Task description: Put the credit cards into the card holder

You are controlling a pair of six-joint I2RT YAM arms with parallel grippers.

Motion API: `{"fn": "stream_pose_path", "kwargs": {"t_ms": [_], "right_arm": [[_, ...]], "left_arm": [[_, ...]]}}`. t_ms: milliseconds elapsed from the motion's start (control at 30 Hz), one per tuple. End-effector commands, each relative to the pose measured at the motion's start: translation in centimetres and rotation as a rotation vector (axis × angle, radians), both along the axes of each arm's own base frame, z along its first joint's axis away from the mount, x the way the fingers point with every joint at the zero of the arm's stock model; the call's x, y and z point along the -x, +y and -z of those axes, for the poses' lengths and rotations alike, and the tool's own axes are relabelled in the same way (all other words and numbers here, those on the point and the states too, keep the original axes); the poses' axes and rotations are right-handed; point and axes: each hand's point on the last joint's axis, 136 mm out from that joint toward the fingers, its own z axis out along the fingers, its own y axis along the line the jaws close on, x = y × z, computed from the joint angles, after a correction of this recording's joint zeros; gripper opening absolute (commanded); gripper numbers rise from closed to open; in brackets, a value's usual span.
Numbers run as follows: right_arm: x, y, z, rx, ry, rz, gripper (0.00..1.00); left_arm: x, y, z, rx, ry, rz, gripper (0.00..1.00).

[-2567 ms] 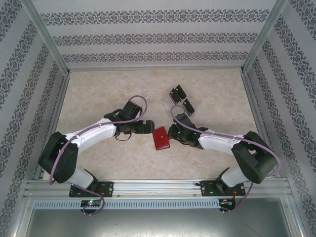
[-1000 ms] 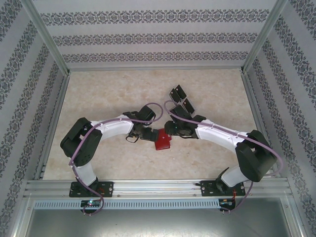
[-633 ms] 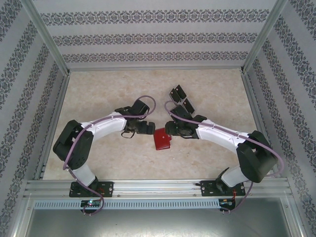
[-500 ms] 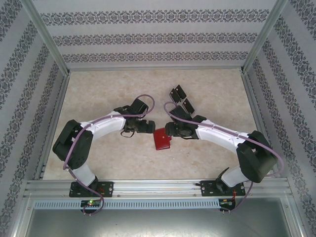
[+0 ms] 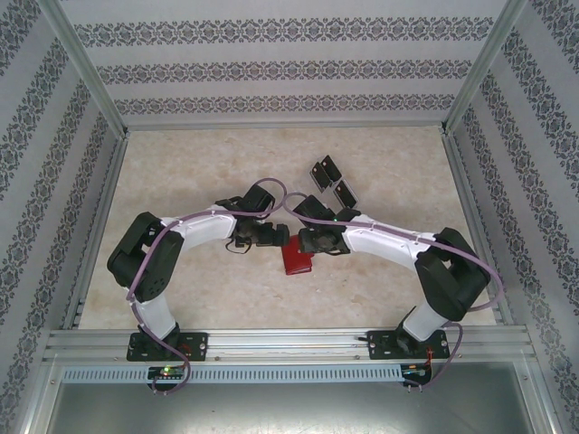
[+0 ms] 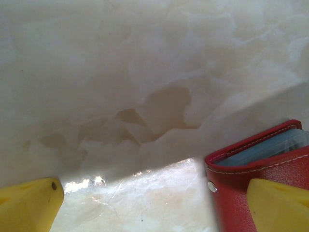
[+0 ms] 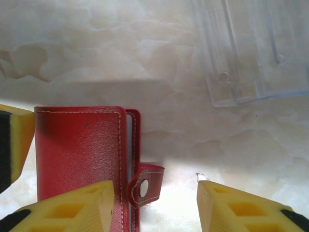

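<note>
The red card holder [image 5: 294, 260] lies folded on the table, mid-centre. In the right wrist view the card holder [image 7: 79, 150] shows its tab [image 7: 145, 186] unsnapped and sticking out, with grey pocket edges at the fold. My right gripper [image 7: 154, 208] is open; one finger is over the holder's cover and the tab lies between the fingers. My left gripper [image 6: 154, 208] is open at the holder's other side, with one finger [image 6: 280, 205] over the red cover [image 6: 260, 169]. Black credit cards [image 5: 321, 170] [image 5: 345, 193] lie behind the grippers.
A clear plastic rack [image 7: 251, 53] sits just beyond the card holder. Patterned walls and metal rails enclose the table [image 5: 181, 172]. The two arms meet over the middle, wrists almost touching.
The left gripper came down at the card holder's left side. The right gripper turned and opened partway over the card holder.
</note>
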Motion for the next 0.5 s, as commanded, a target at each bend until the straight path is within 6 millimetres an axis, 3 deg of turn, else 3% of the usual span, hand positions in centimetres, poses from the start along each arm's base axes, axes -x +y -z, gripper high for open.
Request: {"fn": "stream_pose_path", "kwargs": {"t_ms": [0, 200, 467], "right_arm": [[-0.4, 0.3, -0.1, 0.041, -0.01, -0.025, 0.48], [-0.4, 0.4, 0.6, 0.067, 0.002, -0.034, 0.46], [-0.3, -0.3, -0.4, 0.05, -0.03, -0.011, 0.45]], "left_arm": [[1.4, 1.1, 3.1, -0.068, 0.077, -0.001, 1.0], [1.3, 1.0, 2.9, -0.068, 0.071, 0.007, 1.0], [0.3, 1.6, -0.2, -0.205, -0.016, 0.076, 1.0]]}}
